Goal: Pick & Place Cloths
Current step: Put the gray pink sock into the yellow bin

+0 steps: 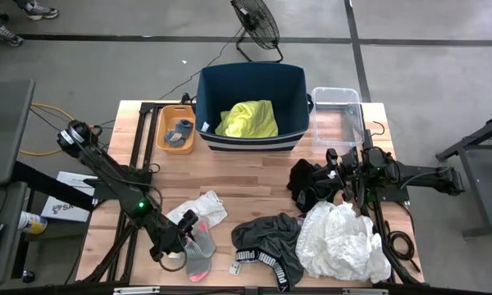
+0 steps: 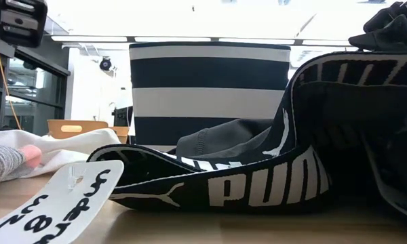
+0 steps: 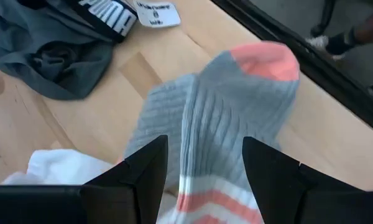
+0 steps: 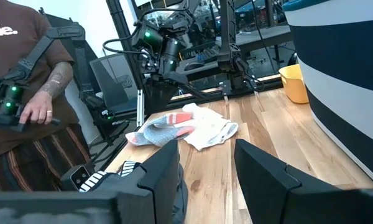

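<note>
Grey-pink socks (image 3: pixel 230 124) lie limp at the near-left table edge under your spread left gripper (image 3: pixel 205 165); soft, light, so pinch the bunched ribbed middle; right gripper (image 4: pixel 206 165) idles spread.

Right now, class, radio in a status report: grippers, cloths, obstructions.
Left gripper open over grey-pink sock. Right gripper open, beside black cloth. Yellow shirt in navy bin. No obstructions.

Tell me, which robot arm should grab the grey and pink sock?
Probably the left. The left gripper hangs right over the grey-pink sock with its fingers open on either side. The right gripper is across the table by the black cloth, much farther from the sock.
</note>
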